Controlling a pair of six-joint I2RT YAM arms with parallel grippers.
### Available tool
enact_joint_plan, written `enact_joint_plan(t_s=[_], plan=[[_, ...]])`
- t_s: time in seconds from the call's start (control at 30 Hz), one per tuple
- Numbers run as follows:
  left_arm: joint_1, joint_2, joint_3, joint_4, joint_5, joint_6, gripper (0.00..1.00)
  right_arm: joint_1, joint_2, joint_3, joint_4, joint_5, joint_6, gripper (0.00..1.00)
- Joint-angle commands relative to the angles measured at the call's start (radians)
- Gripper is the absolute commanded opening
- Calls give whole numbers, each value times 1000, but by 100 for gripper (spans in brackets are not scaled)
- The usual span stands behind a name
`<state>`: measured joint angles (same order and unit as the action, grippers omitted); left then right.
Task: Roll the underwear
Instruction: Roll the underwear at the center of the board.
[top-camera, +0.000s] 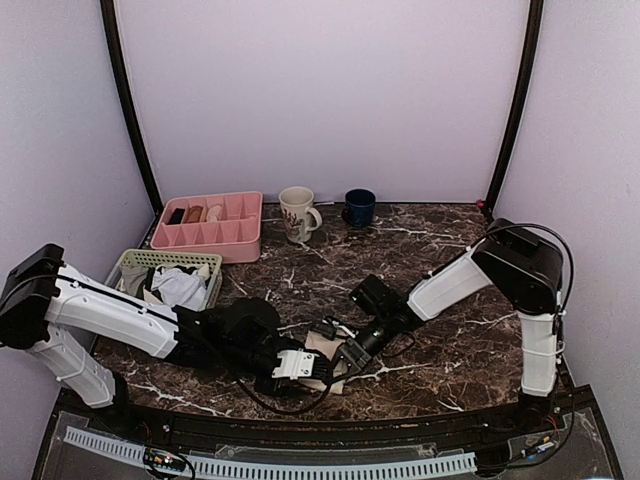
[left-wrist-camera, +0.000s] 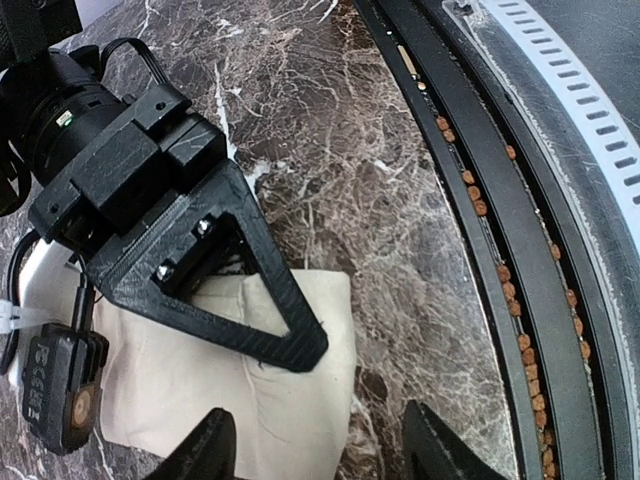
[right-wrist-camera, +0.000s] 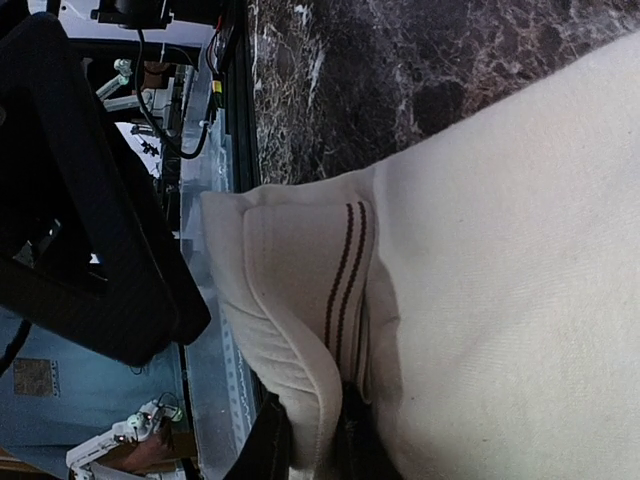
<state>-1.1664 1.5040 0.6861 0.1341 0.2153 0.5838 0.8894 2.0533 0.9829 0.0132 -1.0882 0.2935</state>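
The cream-beige underwear (top-camera: 325, 362) lies folded on the marble table near the front edge. In the left wrist view it (left-wrist-camera: 200, 390) lies under the right gripper's black triangular finger (left-wrist-camera: 270, 310). My left gripper (left-wrist-camera: 320, 455) is open, one fingertip over the fabric's corner and the other over bare marble. In the top view it (top-camera: 303, 365) sits at the garment's left side. My right gripper (right-wrist-camera: 310, 440) is shut on a folded edge of the underwear (right-wrist-camera: 500, 260), beside two thin brown stripes (right-wrist-camera: 340, 270). In the top view it (top-camera: 350, 352) is at the garment's right side.
A pink divided tray (top-camera: 210, 222), a patterned white mug (top-camera: 297, 213) and a dark blue cup (top-camera: 359, 206) stand at the back. A green basket (top-camera: 140, 262) with white and grey cloths is at the left. The table's front rail (left-wrist-camera: 520, 230) runs close by.
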Motion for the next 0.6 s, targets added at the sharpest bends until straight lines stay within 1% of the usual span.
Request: enact_joint_plan(t_s=[0.0,0.07,0.17,0.23,0.33,0.43,0.57], plan=[[-6,70,55,29,-21,48,54,-11,57,-8,-130,128,-33,1],[-1,110,73,4,-42,17,44,-16,51,-1,-137,133,-40,2],[17,149,81,-52,-4,-35,31,-23,35,2,-140,145,-46,5],[29,170,81,-78,25,-76,25,-26,22,11,-156,154,-60,8],[47,191,91,-121,63,-132,19,-26,-2,21,-181,171,-85,13],[67,214,118,-186,131,-178,13,-29,-44,29,-222,214,-120,22],[104,258,164,-280,232,-231,6,-35,-195,-6,-227,398,-167,34]])
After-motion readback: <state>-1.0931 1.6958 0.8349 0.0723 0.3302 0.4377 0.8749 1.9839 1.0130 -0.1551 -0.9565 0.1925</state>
